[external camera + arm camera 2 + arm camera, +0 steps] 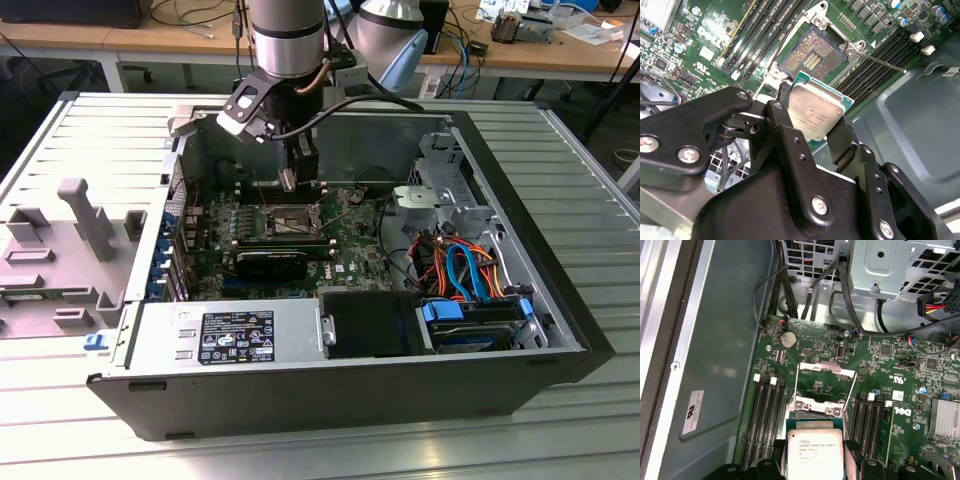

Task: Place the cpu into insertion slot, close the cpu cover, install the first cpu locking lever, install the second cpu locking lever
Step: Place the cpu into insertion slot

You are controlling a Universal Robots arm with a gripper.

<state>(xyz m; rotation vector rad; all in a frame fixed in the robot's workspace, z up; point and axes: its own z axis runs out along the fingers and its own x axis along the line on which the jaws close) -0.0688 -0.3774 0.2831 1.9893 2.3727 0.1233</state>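
Observation:
My gripper [291, 176] hangs inside the open computer case, shut on the cpu [288, 181], a flat silver-topped chip on a green base. In both wrist views the black fingers [783, 116] clamp the cpu [816, 113] by two opposite edges. It hovers tilted, just above and beside the insertion slot [812, 54], a dark square socket with gold contacts that lies bare. The cpu cover [826, 368], a thin silver frame, is swung open and lies beyond the socket, past the cpu [815, 454]. One thin locking lever [884, 63] sticks out free beside the slot [287, 218].
Long black memory slots [764, 415] flank the socket on both sides. A black card [270, 263] lies just in front of it. The power supply [230, 335], the drive cage with blue and orange cables [468, 268] and a silver heat sink [945, 417] crowd the case.

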